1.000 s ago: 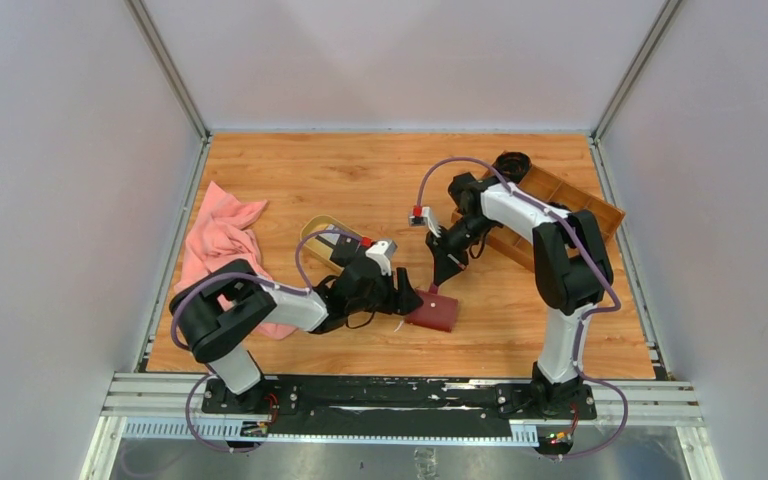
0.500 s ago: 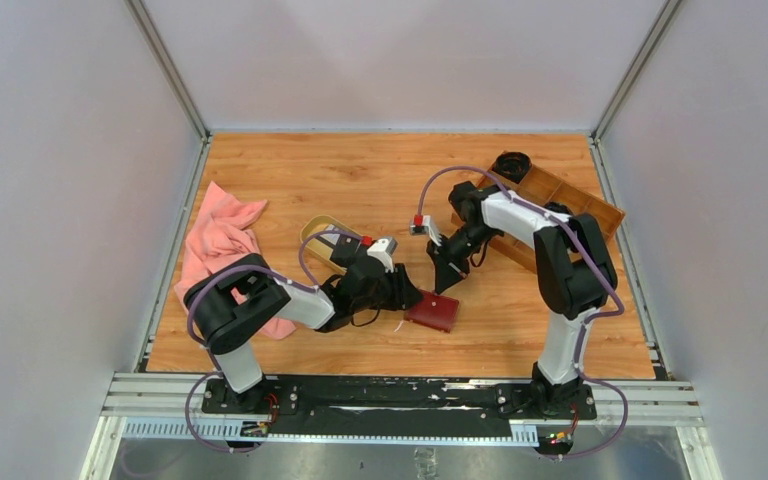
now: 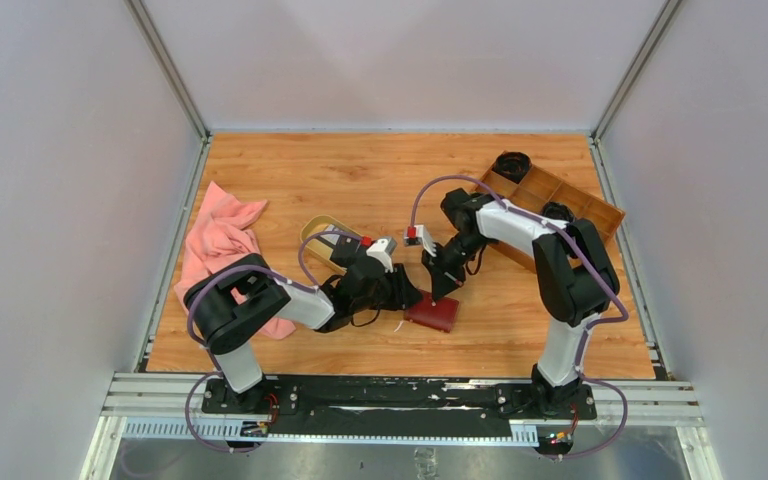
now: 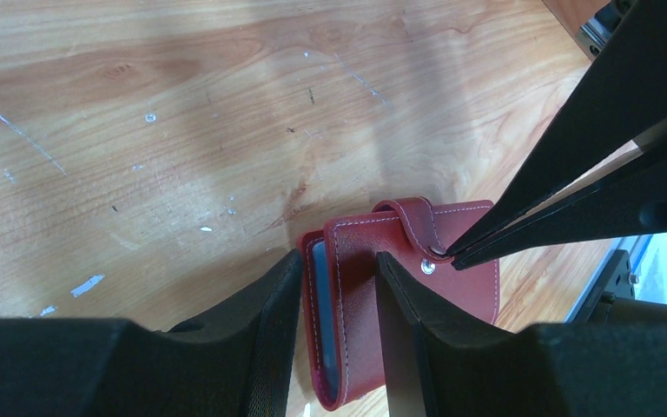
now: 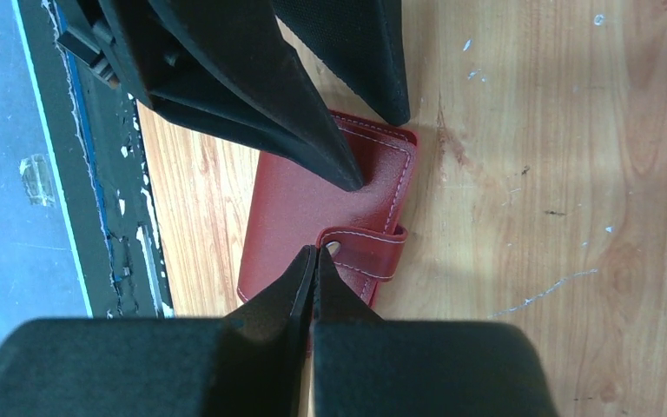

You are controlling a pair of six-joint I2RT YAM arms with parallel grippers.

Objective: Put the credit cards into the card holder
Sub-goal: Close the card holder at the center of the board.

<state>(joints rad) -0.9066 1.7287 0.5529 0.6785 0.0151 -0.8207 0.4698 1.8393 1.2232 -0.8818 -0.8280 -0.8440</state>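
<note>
On the desk (image 3: 360, 170), near the oval tan dish (image 3: 312, 228) on its arm-base side: the card holder (image 3: 432, 312). Pinched across both covers by the left fingers (image 4: 269, 321); touched at the snap tab (image 5: 369, 252) by the right fingers (image 5: 269, 304), pressed fully together.

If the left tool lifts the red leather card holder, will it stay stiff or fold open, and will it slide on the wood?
The card holder is probably light and semi-stiff: it looks like thin, stitched leather. Its snap tab appears unfastened, so it could fold open while lifted. Pushed, it would likely slide flat on the smooth wooden table, not roll.
</note>
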